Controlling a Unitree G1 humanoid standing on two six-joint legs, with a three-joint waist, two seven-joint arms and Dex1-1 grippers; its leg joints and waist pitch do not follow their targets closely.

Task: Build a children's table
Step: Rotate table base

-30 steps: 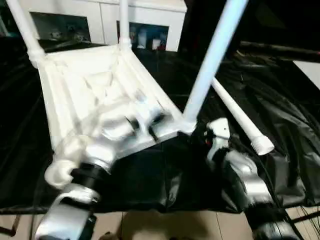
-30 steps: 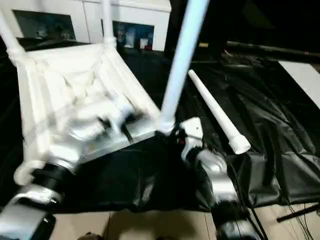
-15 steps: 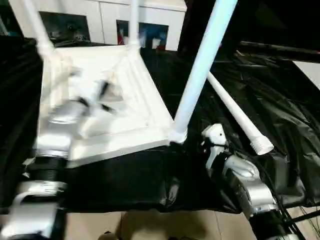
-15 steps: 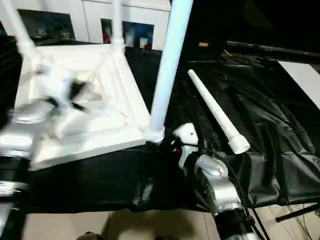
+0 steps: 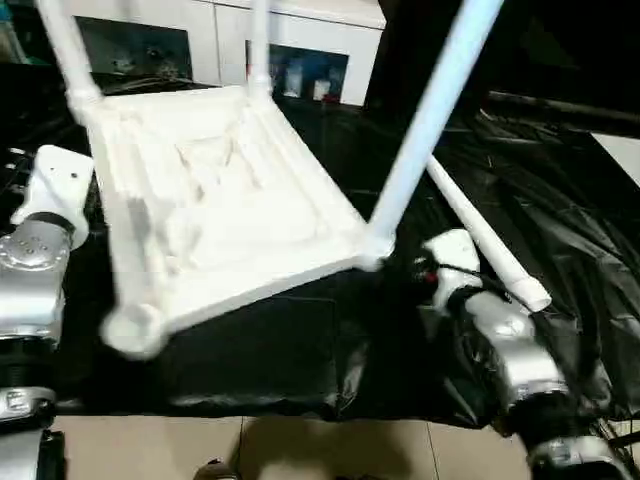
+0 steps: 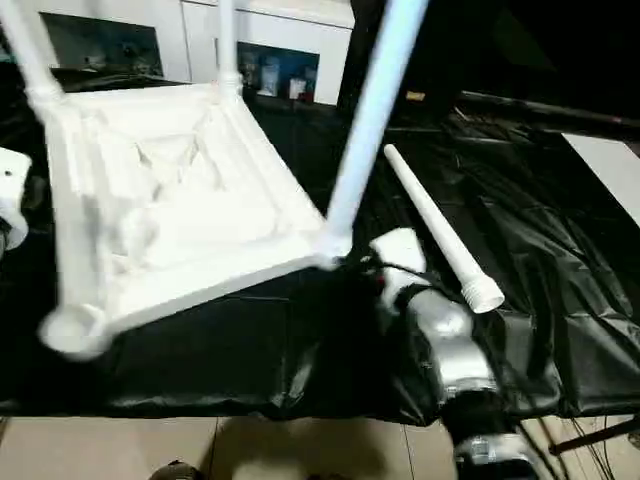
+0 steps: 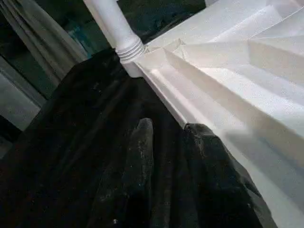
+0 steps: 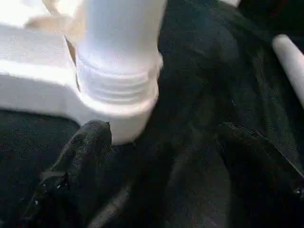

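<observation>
**— Where are your pincers, and what are they doing?**

My right gripper has its two black fingers spread wide and holds nothing. One finger sits just beside the corner socket where a leg is already seated. My left gripper hangs just off the table's edge, also unloaded, with a narrow gap between its fingers.

**— And the children's table?**

The children's table lies upside down on the black cloth, ribbed underside up, tilted. Three legs stand in their sockets: one near my right gripper and two on the far side, at about eleven and twelve o'clock. The socket at about seven o'clock is open. The fourth, loose leg lies on the cloth at about three o'clock from the tabletop, just beyond my right wrist.

**— So the step in hand?**

I judge it to be fetching that loose leg. I would grip it close to its ribbed end, so the end stays steady when I aim it.

**— What makes it go well?**

Line the leg up square with the empty socket before pushing, and brace the tabletop with my left gripper. The top looks tilted and light, so an off-axis push could slide it across the cloth.
</observation>
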